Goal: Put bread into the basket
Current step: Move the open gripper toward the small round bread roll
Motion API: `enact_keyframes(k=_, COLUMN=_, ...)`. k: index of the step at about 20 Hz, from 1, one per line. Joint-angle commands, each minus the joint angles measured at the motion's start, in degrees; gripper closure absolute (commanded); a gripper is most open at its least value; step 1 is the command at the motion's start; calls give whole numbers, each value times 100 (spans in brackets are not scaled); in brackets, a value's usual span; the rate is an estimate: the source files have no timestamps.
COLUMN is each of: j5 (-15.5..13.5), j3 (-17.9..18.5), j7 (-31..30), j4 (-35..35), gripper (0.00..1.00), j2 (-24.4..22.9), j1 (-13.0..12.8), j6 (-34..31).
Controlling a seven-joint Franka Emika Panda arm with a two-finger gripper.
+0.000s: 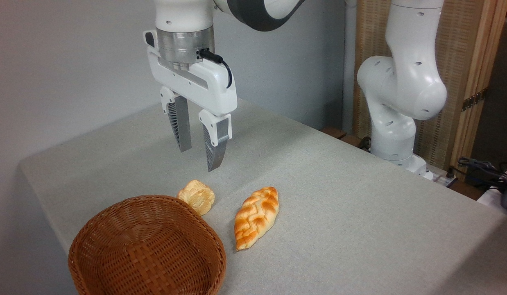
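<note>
Camera view, basket [147, 246] rim hides bread [197, 196] base, fingers [214, 157] apart above.

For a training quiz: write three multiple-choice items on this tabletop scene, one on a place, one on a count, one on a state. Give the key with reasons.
1. Where does the small round bun lie?
A. inside the basket
B. on the table beside the basket's far rim
C. between the pincer's fingers

2. How many bread pieces show on the table?
A. one
B. two
C. four

3. What state is the pincer in?
A. open and empty, above the bun
B. shut on the braided loaf
C. resting inside the basket

Key:
1 B, the bun sits on the cloth just behind the basket, which holds nothing.
2 B, only the bun and the braided loaf are there.
3 A, a gap shows between the fingers, nothing in it, and they hang clear above the bun.
</note>
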Motion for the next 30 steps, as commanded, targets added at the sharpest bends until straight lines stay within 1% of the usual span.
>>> enact_keyframes(k=1, j5=-75, j3=3, j7=37, j4=87, gripper=0, j2=0, j1=-14, j6=-118)
enact_keyframes(k=3, j5=-75, j3=3, j7=36, j4=78, gripper=0, j2=0, j1=-14, j6=-109)
enact_keyframes(k=5, j5=-75, j3=3, j7=36, j4=78, gripper=0, j2=17, j1=-75, j6=-109)
enact_keyframes(k=9, j5=-75, j3=3, j7=28, j4=78, gripper=0, j2=17, j1=-84, j6=-118)
enact_keyframes(k=11, j5=-75, j3=-6, j7=28, j4=78, gripper=0, j2=17, j1=-163, j6=-109)
enact_keyframes(k=14, j5=-75, j3=-15, j7=63, j4=52, gripper=0, j2=9, j1=-207, j6=-83)
enact_keyframes(k=16, j5=-75, j3=-6, j7=63, j4=-1, gripper=0, j2=9, j1=-339, j6=-13)
enact_keyframes(k=18, j5=-84, j3=-15, j7=54, j4=-123, gripper=0, j2=0, j1=-366, j6=162)
enact_keyframes(k=23, j5=-84, j3=-6, j7=36, j4=-545, gripper=0, j2=0, j1=-611, j6=804)
enact_keyframes(k=27, j5=-75, j3=2, j7=36, j4=-852, gripper=0, j2=35, j1=-691, j6=1173)
enact_keyframes(k=30, j5=-40, j3=55, j7=63, j4=-1090, gripper=0, j2=61, j1=-682, j6=1498)
